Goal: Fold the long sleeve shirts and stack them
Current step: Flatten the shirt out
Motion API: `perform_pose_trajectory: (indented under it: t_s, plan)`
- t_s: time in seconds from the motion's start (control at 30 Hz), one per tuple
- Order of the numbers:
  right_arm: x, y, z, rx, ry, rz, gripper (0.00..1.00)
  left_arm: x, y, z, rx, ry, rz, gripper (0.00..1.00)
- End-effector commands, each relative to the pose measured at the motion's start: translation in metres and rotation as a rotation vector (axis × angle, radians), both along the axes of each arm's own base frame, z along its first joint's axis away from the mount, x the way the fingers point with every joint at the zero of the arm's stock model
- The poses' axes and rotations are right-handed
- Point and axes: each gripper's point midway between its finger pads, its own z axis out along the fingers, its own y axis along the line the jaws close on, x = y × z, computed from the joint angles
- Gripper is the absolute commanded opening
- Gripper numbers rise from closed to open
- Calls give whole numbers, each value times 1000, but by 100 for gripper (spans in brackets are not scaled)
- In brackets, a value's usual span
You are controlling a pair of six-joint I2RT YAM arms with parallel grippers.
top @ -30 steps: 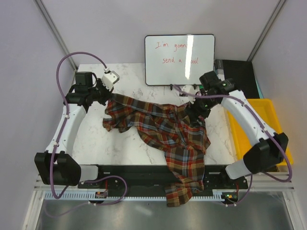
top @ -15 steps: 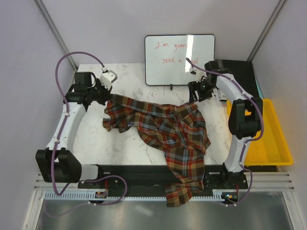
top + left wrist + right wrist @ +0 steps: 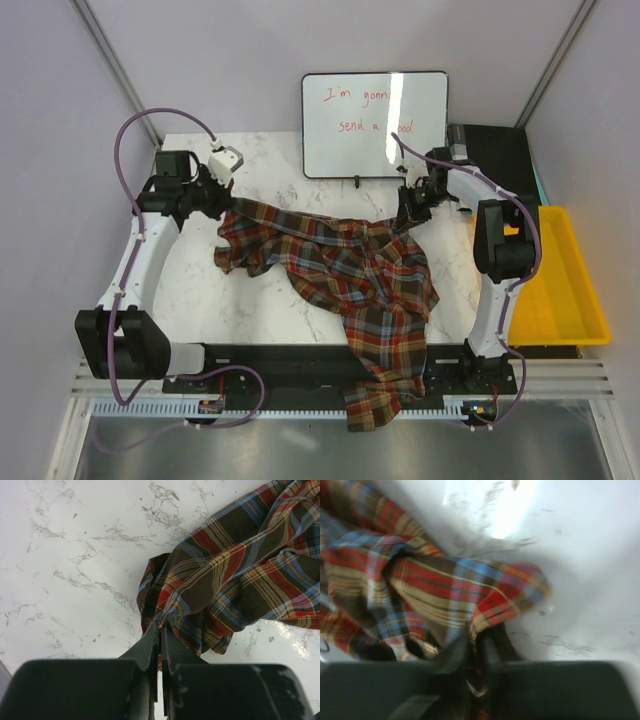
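Observation:
One long sleeve shirt [image 3: 350, 270], plaid in red, dark green and blue, lies crumpled across the marble table [image 3: 250, 300]. Its lower end hangs over the front edge. At the shirt's back left corner my left gripper [image 3: 222, 203] is shut on a bunched fold. The left wrist view shows the jaws [image 3: 161, 622] pinching the cloth [image 3: 240, 570] well above the table. My right gripper [image 3: 408, 213] sits at the back right corner. In the blurred right wrist view its fingers [image 3: 476, 637] stand close together with a fold of the shirt [image 3: 435, 590] between them.
A whiteboard [image 3: 375, 122] with red writing stands at the back of the table. A yellow bin [image 3: 560, 290] sits off the right side, with a black box [image 3: 495, 150] behind it. Bare marble shows at the front left.
My right arm swung from over the shirt's right side to the back right corner and came down there. Its jaws closed on the cloth. The left gripper has kept still.

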Motion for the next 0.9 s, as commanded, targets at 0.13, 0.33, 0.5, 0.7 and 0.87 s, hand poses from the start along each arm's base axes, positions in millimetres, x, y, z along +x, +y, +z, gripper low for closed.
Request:
perform_pose_trajectory:
  t_s: [0.13, 0.33, 0.5, 0.7, 0.87]
  plan:
    - [7, 1, 186, 228, -455, -19, 0, -18, 7, 77, -83, -180, 57, 2]
    - [-13, -55, 388, 141, -1042, -209, 0, -43, 12, 202, -101, -490, 100, 2]
    - [-75, -73, 511, 103, -1397, -334, 0, -85, 12, 309, -131, -752, 116, 2]
    - [-175, -94, 604, 75, -1727, -487, 0, -167, 13, 370, -133, -1003, 128, 2]
    - [-261, -108, 649, 44, -1937, -584, 0, -226, 25, 407, -151, -1165, 209, 2]
